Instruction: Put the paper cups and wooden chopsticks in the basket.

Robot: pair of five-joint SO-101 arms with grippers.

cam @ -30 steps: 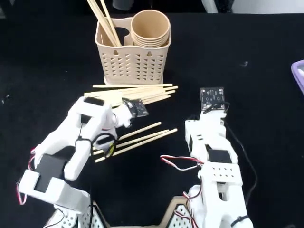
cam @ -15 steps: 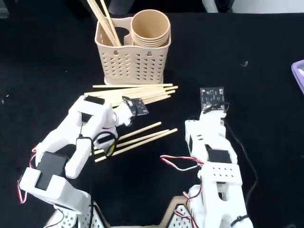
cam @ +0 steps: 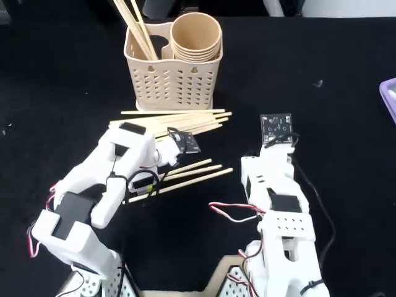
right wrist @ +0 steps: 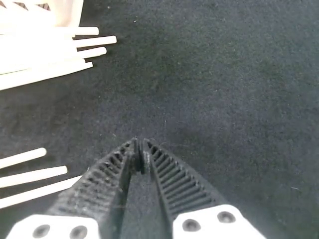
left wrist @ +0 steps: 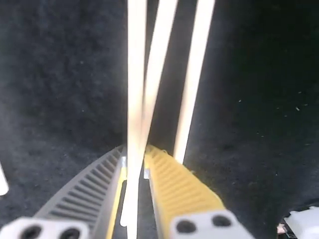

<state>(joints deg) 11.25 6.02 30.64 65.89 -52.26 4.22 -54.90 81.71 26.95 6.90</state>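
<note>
The left gripper [left wrist: 133, 152], one jaw grey and the other padded in yellow, is closing on two wooden chopsticks [left wrist: 135, 74] that run out from between its tips over the black worktop [cam: 322, 185]. The two cross right at the tips, and a third [left wrist: 195, 74] lies just beside the pair, apart from the jaws. Seen from above, these three loose chopsticks [cam: 192, 173] fan out aslant near the middle of the worktop, with the left arm [cam: 105, 179] bent low over their near ends. Beyond them, a larger pile of chopsticks [cam: 179, 120] lies flat along the foot of the basket [cam: 173, 83]. The cream, perforated basket stands upright toward the far edge, left of centre. Its right compartment holds a nested stack of paper cups [cam: 195, 37], and several chopsticks [cam: 133, 28] lean out of its left compartment. To the right of centre, the right gripper [right wrist: 138, 149] has its dark ribbed jaws pressed together on nothing, pointing down at bare black cloth, well apart from the ends of the pile and of the loose three. A purple object [cam: 390, 93] juts in at the right edge.
</note>
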